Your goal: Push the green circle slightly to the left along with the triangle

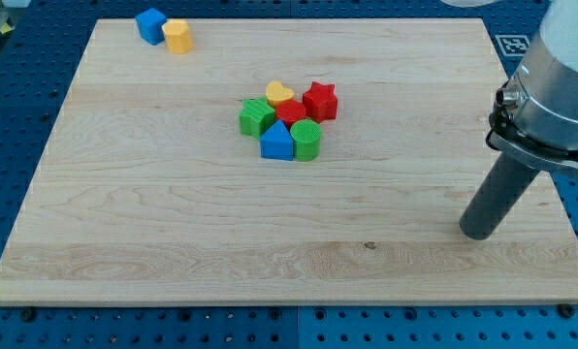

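The green circle (306,140) sits in a cluster near the board's middle, touching the blue triangle (277,142) on its left. Around them are a green star-like block (257,117), a yellow heart (280,94), a red star (320,101) and a small red block (291,112) in the middle of the cluster. My tip (479,231) rests on the board far to the view's right and lower than the cluster, well apart from every block.
A blue cube (151,25) and a yellow block (177,36) stand together at the view's top left. The wooden board (173,223) lies on a blue perforated table. The arm's grey body (561,87) fills the view's right edge.
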`<state>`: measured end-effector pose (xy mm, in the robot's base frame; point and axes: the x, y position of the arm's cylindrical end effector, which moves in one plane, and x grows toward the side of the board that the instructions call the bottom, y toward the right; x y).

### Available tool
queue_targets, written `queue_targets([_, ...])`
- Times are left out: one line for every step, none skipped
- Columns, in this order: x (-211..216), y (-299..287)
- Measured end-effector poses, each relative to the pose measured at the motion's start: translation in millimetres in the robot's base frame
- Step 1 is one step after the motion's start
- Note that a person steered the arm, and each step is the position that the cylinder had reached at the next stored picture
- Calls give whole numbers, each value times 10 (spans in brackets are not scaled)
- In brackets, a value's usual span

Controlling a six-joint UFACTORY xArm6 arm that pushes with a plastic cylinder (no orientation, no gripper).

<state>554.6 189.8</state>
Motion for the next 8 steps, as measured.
queue_targets([0,2])
queue_targets([0,-9])
queue_targets([-252,-164])
queue_targets([-699,-437])
queue_targets([-968,-574])
queue_targets([-968,-574])
queue_targets([-942,-729])
queue_targets([-942,-995])
